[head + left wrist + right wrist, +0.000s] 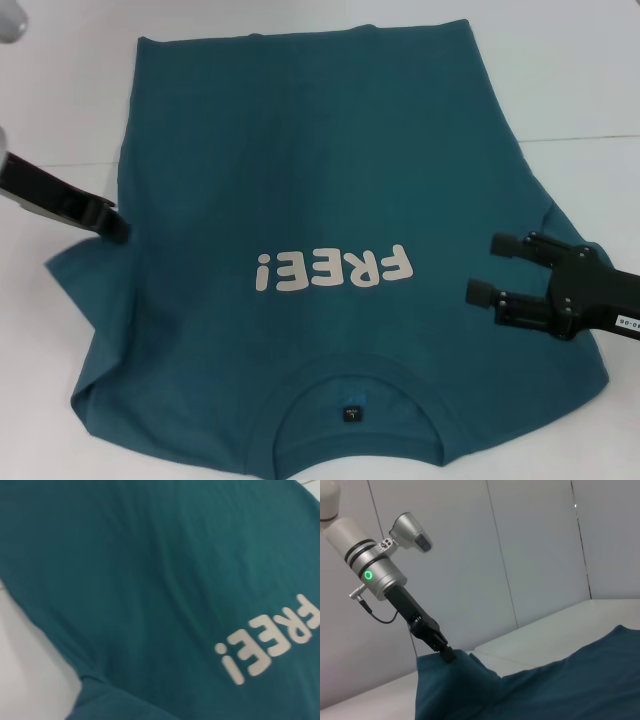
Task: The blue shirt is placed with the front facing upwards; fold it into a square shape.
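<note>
The blue shirt (320, 170) lies front up on the white table, its white "FREE!" lettering (333, 269) upside down to me and its collar with the dark neck label (351, 412) nearest me. My left gripper (117, 222) is shut on the shirt's left edge by the sleeve. In the right wrist view the left gripper (448, 655) holds that edge raised into a small peak of the shirt (560, 680). My right gripper (486, 268) is open over the shirt's right side, near the right sleeve, with nothing between its fingers. The left wrist view shows the shirt (150, 580) and a little of the table.
The white table (580, 70) surrounds the shirt, with bare surface at the far right and far left. A seam (585, 136) runs across it. White wall panels (535, 555) stand behind the table.
</note>
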{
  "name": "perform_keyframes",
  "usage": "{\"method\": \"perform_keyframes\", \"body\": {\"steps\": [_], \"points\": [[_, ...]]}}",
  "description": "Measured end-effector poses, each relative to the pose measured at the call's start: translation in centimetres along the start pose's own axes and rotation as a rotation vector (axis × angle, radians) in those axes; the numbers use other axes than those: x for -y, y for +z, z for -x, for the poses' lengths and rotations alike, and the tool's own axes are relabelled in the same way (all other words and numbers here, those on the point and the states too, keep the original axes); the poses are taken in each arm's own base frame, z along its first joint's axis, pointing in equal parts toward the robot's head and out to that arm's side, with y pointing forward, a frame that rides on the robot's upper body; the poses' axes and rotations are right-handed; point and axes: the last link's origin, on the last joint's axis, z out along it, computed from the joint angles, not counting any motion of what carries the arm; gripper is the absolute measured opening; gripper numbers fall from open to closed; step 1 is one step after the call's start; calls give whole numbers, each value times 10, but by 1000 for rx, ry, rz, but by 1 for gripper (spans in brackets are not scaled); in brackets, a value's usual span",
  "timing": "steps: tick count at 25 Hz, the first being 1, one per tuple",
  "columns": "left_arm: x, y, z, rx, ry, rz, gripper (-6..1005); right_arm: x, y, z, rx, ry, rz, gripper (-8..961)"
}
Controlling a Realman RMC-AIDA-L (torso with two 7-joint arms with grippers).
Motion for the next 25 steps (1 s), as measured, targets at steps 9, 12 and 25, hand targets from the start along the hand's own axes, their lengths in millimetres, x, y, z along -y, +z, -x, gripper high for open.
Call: {"method": "perform_keyframes", "body": {"steps": [9, 12, 25], "points": [[-15, 33, 1, -31, -37, 29, 48, -1, -1, -6, -36, 3, 5, 907], [-21, 48, 3, -57, -45, 28, 46, -1, -1, -7, -43, 3, 7, 907], [-13, 43, 9, -254, -84, -96, 362, -2, -2, -8, -43, 17, 4, 906]]}}
